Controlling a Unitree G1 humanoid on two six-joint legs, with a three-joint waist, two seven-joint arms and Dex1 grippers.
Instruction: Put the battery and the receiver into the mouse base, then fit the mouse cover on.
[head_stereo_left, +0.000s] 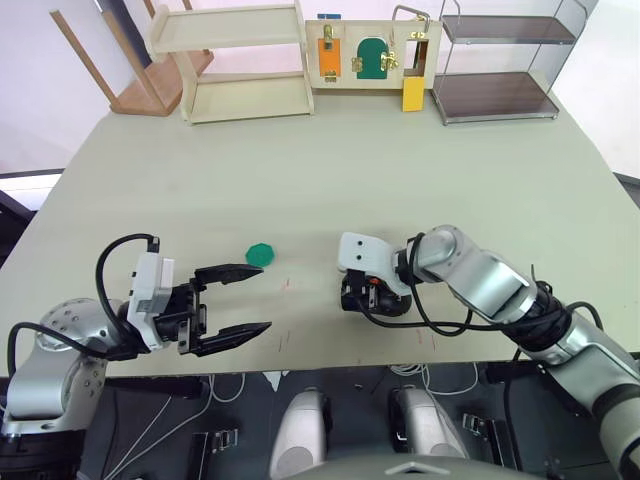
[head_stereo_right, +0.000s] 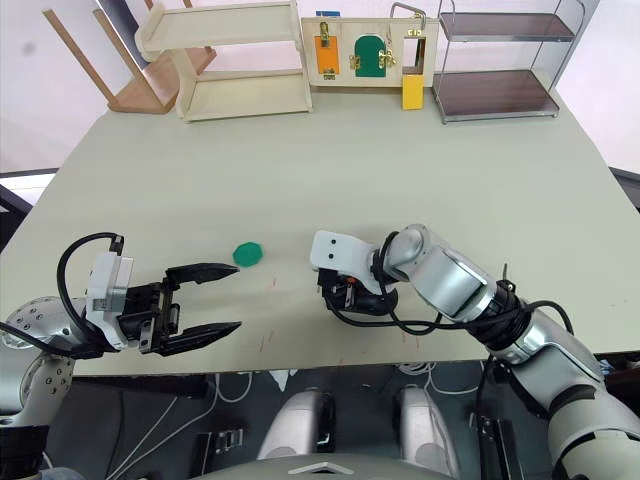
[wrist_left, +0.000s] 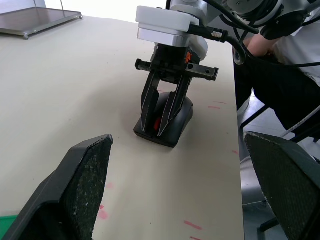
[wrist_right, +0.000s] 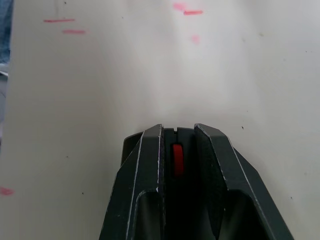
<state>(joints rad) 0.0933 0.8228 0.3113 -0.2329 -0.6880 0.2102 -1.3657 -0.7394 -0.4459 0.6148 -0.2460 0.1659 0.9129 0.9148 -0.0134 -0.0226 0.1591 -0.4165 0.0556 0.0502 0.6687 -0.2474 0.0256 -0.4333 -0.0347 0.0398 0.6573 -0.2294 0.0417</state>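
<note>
Table (head_stereo_left: 300, 170) bears mouse base (wrist_left: 167, 125), green disc (head_stereo_left: 260, 254)

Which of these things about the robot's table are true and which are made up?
1. The left claw is wide open and holds nothing. True.
2. The right claw is lifted high above the beige table. False: it reaches down onto the black oval mouse with a red wheel, its fingers set close together over it.
3. The round green disc lies on the table between the two claws. True.
4. The mouse sits inside the clear shelf rack. False: it rests on the table near the front edge.
5. The green disc is pinched in the left claw. False: it lies apart, untouched.
</note>
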